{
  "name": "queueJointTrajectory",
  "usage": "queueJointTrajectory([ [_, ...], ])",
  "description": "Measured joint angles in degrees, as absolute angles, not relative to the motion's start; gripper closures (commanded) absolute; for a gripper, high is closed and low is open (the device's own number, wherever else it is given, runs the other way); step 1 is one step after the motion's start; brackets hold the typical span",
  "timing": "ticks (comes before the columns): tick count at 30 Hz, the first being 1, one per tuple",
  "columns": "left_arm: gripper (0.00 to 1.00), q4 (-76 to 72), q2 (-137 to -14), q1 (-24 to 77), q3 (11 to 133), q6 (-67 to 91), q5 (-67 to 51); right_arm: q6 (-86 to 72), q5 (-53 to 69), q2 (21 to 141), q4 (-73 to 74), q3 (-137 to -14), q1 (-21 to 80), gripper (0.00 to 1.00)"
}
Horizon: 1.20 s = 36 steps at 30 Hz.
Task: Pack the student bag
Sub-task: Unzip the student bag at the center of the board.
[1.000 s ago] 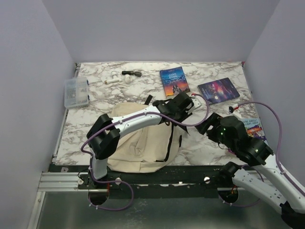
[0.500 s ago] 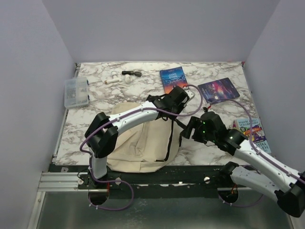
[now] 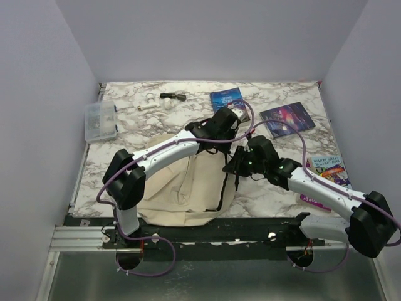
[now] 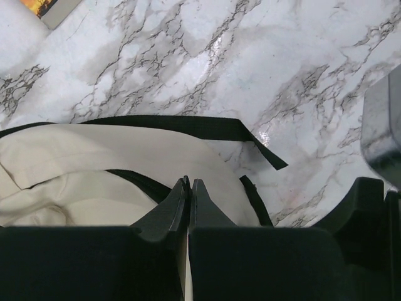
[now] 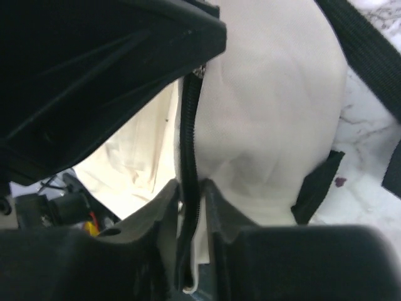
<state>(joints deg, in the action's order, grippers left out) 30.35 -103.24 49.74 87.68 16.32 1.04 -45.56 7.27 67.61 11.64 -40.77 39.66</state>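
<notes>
- Near the front edge of the marble surface [image 3: 131, 135], I see the student bag [image 3: 182, 188] lying slumped, left of centre;
- left end effector [image 4: 189, 183] pressed fully together at the bag's far edge;
- right end effector [image 5: 190, 188] narrow, pinching the bag's black zipper [image 5: 190, 125].

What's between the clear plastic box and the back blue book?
Small white pieces and a short black stick-shaped object, seen in the top view.

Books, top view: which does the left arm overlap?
The blue-covered book at far centre; the left arm hides its near edge. The dark book lies uncovered to its right, the colourful one under the right arm.
</notes>
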Motion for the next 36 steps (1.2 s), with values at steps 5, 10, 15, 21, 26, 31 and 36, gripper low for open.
queueJointTrajectory([
  [5,1.00,29.6,-103.1,48.9,86.8,19.0,2.7,-45.6,7.1,67.2,11.1,-40.5,39.7,0.99],
  [10,1.00,29.9,-103.1,44.3,86.6,22.9,5.5,-46.6,7.2,65.9,8.6,-37.8,39.6,0.99],
  [15,1.00,31.2,-103.4,39.2,86.5,25.2,6.1,-49.5,7.2,64.9,3.8,-33.7,39.4,0.99],
  [21,1.00,31.5,-103.8,38.2,86.5,25.7,5.9,-51.4,7.1,63.5,2.6,-32.5,39.4,0.99],
  [26,1.00,31.7,-105.0,36.7,86.6,25.7,5.7,-52.1,6.8,63.5,2.4,-32.5,39.4,0.99],
  [31,1.00,32.3,-107.0,35.6,87.2,25.7,3.5,-52.1,6.5,63.6,2.2,-32.5,39.4,0.99],
  [36,1.00,33.3,-108.4,35.1,88.7,25.6,2.0,-52.1,6.5,63.8,2.2,-32.5,39.4,0.99],
])
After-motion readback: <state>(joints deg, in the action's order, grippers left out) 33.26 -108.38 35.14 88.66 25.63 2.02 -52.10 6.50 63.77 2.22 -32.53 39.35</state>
